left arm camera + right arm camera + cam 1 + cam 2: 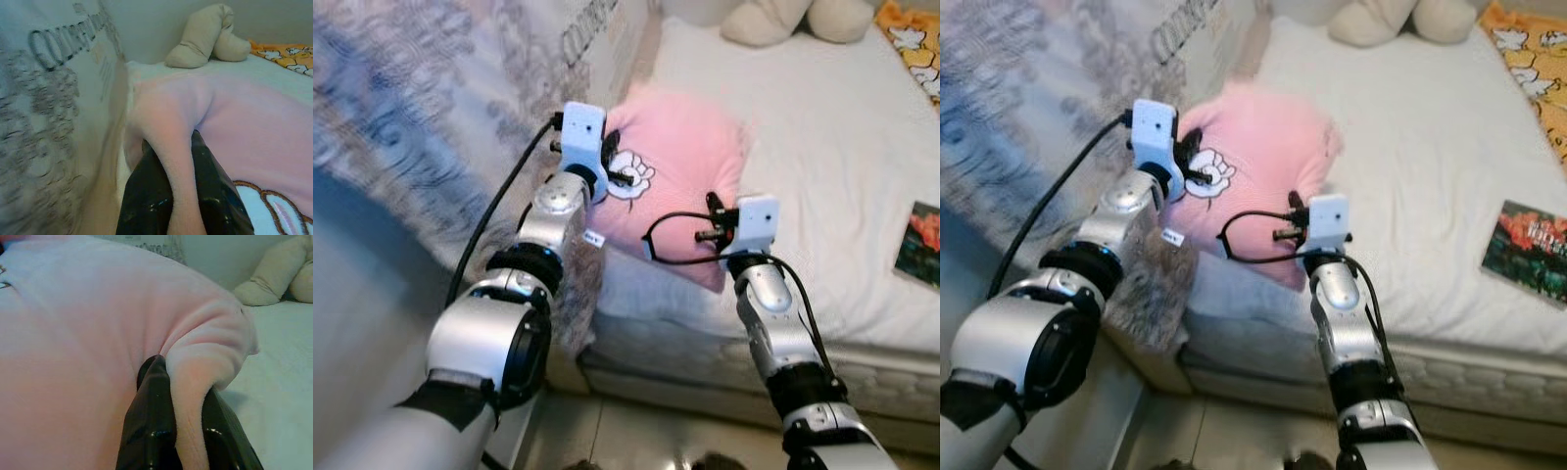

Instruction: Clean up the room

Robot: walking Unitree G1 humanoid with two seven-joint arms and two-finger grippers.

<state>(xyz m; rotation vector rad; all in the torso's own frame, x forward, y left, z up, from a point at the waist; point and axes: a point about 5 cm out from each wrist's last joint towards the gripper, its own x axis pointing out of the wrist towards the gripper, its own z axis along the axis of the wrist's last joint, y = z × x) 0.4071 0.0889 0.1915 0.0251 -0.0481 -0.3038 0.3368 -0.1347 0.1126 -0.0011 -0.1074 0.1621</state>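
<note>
Left eye view: a soft pink fleece pillow with a cartoon glove print (675, 176) lies at the near corner of the white-sheeted mattress (822, 166), just beside the grey patterned headboard panel (431, 108) at nine o'clock. Both silver arms reach onto it. A dark paperback book (920, 243) sits well apart at three o'clock, with cream plush toys (793, 18) at twelve.

Left wrist view: the left gripper (182, 196) is clenched on a ridge of pink fleece, which stands pinched between its black fingers (146, 196).

Right wrist view: the right gripper (187, 431) likewise grasps a fold at the pillow's edge.

The pillow looks light, limp and squashy, likely to sag between the grips; opposite edges suit best. Open sheet lies toward two o'clock; the headboard hems the left.
</note>
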